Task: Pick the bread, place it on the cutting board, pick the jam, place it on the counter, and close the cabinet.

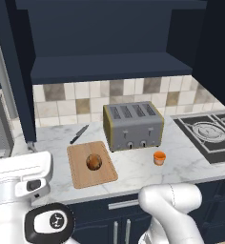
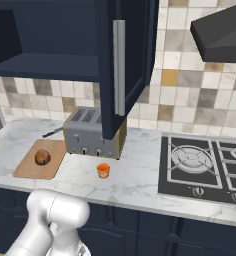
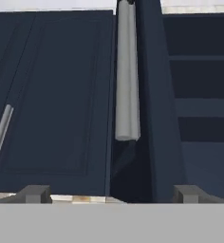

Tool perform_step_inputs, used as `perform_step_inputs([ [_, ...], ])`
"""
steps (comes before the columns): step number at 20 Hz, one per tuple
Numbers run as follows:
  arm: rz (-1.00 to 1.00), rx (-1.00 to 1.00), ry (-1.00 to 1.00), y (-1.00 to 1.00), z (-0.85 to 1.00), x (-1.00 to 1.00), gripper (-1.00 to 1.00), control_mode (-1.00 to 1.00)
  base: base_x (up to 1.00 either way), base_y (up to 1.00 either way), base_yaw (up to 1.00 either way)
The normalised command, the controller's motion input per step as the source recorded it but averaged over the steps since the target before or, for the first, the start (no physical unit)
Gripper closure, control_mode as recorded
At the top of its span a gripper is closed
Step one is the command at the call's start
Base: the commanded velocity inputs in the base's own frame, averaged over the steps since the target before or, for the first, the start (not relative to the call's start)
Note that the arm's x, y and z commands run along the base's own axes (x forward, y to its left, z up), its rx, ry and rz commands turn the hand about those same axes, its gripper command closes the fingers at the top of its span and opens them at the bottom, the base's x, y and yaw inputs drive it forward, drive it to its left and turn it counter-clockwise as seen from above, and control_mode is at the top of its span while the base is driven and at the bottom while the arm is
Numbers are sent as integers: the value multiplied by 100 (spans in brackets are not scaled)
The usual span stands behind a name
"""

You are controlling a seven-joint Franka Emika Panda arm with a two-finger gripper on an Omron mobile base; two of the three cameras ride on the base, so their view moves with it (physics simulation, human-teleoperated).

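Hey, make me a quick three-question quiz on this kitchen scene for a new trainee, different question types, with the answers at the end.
1. True or false: the bread lies on the cutting board.
2. Multiple choice: the jam stands (A) inside the cabinet, (B) on the counter in front of the toaster, (C) on the stove.
3. Short answer: which step of the task is left, and what shows it?

Key
1. True.
2. B.
3. Closing the cabinet: its door stands open, edge-on above the toaster, and the gripper, jaws apart, faces the door's silver handle.
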Motion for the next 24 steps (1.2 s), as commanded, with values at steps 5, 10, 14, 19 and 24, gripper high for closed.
perform_step_inputs([
  [5, -7, 0, 0, -8, 17, 0, -100, -100, 0, 0, 0],
  [10, -7, 0, 0, -5, 14, 0, -100, -100, 0, 0, 0],
  [14, -5, 0, 0, -10, 17, 0, -100, -100, 0, 0, 0],
  [19, 0, 0, 0, -21, 7, 0, -100, -100, 0, 0, 0],
  [24, 0, 0, 0, -22, 6, 0, -100, -100, 0, 0, 0],
])
